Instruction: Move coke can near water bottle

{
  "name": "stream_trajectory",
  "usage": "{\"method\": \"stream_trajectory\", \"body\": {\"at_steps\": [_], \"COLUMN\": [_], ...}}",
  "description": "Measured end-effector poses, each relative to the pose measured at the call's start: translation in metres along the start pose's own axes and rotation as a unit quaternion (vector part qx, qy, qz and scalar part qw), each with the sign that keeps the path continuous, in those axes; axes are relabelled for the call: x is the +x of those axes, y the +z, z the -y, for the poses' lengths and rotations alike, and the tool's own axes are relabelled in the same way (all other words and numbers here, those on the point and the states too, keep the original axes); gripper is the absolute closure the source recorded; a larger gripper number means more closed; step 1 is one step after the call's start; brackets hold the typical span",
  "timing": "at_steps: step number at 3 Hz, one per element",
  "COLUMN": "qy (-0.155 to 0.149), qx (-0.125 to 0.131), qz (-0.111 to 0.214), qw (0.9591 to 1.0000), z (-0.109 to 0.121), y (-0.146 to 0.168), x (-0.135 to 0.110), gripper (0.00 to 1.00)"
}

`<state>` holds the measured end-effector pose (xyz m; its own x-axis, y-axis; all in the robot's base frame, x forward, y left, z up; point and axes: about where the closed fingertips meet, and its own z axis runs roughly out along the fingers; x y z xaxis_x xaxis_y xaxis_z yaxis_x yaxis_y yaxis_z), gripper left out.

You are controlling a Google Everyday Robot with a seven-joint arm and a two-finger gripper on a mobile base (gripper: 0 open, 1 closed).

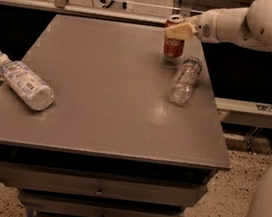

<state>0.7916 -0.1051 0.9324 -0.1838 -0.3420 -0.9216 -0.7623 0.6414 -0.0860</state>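
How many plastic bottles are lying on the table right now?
2. The water bottle lies right of centre, beside the coke can held by the gripper; the pump bottle lies at the left edge.

The red coke can point(173, 45) is upright in the pincer point(179, 32), near the water bottle point(185, 80) lying flat.

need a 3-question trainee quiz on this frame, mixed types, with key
1. True or false: the water bottle stands upright on the table.
2. Fill in: in the picture, the pump bottle lies near the table's ___ edge.
3. The tool, over the table's far right part, is shut on which? A pump bottle, B coke can, C water bottle.
Key: 1 false, it lies on its side. 2 left. 3 B, gripped near its top.
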Motion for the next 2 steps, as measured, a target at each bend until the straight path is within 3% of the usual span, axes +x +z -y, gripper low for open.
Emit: {"method": "stream_trajectory", "body": {"at_steps": [2], "qy": [0.023], "qx": [0.020], "qz": [0.008], "qw": [0.9995], "z": [0.0111], "y": [-0.0100], "x": [0.0166], "gripper": [0.60]}}
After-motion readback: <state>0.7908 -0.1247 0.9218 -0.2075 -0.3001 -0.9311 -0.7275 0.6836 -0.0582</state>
